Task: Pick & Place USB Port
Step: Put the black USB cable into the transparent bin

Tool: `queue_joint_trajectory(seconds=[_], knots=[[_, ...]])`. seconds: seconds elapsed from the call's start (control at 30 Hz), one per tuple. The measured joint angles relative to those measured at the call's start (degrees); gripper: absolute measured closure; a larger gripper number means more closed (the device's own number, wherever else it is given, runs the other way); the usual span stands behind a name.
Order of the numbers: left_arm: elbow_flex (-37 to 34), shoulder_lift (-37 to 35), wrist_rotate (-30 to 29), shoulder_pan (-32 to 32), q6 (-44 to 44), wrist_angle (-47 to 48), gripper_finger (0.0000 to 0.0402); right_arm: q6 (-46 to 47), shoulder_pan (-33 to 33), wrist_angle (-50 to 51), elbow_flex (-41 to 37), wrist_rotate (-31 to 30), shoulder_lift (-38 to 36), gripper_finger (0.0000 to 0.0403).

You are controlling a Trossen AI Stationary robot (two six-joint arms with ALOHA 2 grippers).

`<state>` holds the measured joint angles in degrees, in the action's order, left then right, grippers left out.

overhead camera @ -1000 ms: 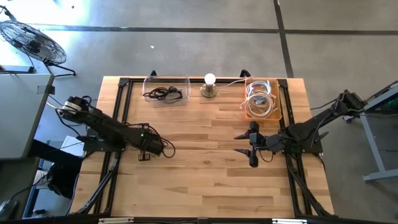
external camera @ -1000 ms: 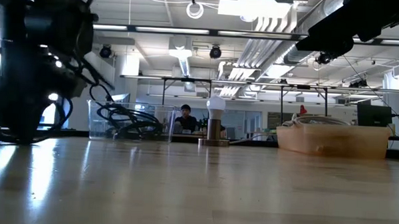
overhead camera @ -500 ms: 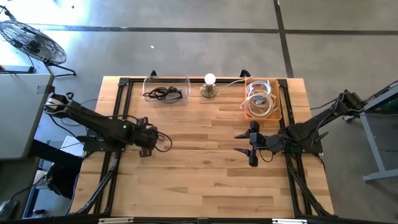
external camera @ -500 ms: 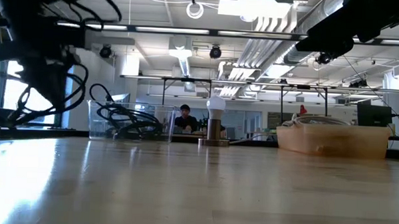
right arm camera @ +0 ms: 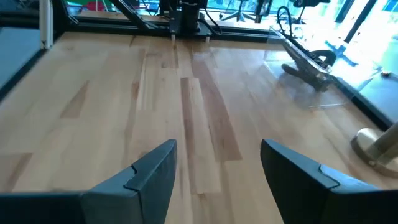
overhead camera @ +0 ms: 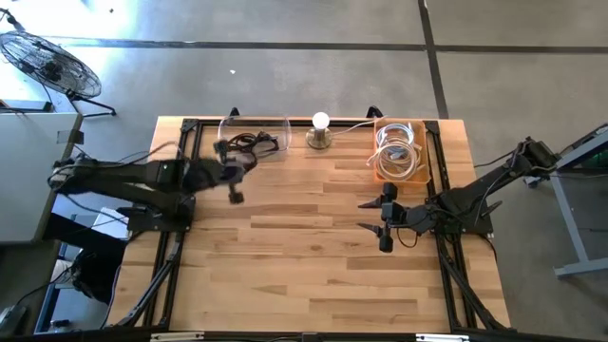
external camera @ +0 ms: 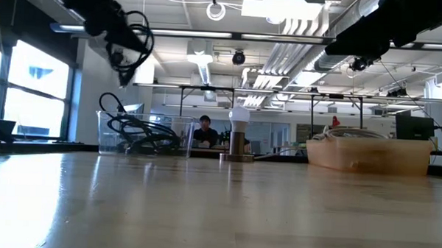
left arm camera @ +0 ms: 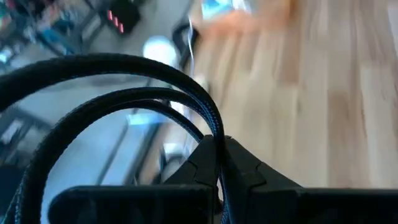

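Note:
My left gripper (overhead camera: 231, 171) hangs above the table's left half, just in front of the clear container (overhead camera: 255, 138), and is shut on a black braided cable (overhead camera: 235, 193). In the low view the gripper (external camera: 114, 24) is high up and the cable's loop (external camera: 135, 40) hangs from it. The left wrist view shows the cable's loops (left arm camera: 155, 81) arching past the fingers. More black cables (overhead camera: 249, 143) lie in the clear container. My right gripper (overhead camera: 384, 218) is open and waits high over the table's right half, in front of the orange bin (overhead camera: 399, 152). My left gripper pinches the black cable between its two fingers (left arm camera: 245, 168), where two strands of the loop (left arm camera: 216, 140) run together. The cable is lifted clear of the table. Its loop and one end (overhead camera: 235, 197) hang slack below and beside the gripper.
A lamp with a white bulb (overhead camera: 320, 122) stands at the far edge between the clear container and the orange bin, which holds coiled white cables (overhead camera: 396, 147). Bare wood (overhead camera: 304, 256) fills the middle and near part of the table.
My left gripper has risen from the table surface and moved toward the far edge, toward the clear container, staying shut on the black cable. The cable, which lay near the table before, is now lifted clear and swings below the gripper.

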<state>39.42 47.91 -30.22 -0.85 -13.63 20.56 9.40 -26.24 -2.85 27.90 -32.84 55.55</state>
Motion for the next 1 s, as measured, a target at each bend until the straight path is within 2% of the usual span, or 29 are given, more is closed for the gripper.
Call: queue_joint_trajectory(seconds=[0.13,0.3,0.5,0.67,0.8,0.9,1.0], knots=[[0.0,0.2,12.8,-11.9,-6.2,-8.2,0.0397,-3.2,0.0,0.0,0.0,-0.7,0.0,0.0178],[0.0,3.9,26.6,-26.2,-7.1,-13.9,0.0397,-4.5,0.4,0.0,0.0,-1.1,0.0,0.0178],[0.0,12.9,37.8,-36.7,-6.0,-19.0,0.0397,-4.5,2.5,0.1,0.0,1.6,0.0,0.0178],[0.0,21.6,40.7,-40.4,-6.0,-24.8,0.0389,-4.5,4.2,0.1,0.0,1.8,0.0,0.0178],[0.0,24.9,41.8,-41.3,-6.0,-29.5,0.0376,-4.5,5.2,0.3,0.0,4.8,0.0,0.0178],[0.0,25.1,39.4,-41.1,-6.6,-30.6,0.0368,-4.5,5.9,0.3,0.0,7.1,0.0,0.0178],[0.0,25.0,36.2,-41.1,-6.7,-30.4,0.0363,-4.7,6.4,0.4,0.0,6.5,0.0,0.0178]])
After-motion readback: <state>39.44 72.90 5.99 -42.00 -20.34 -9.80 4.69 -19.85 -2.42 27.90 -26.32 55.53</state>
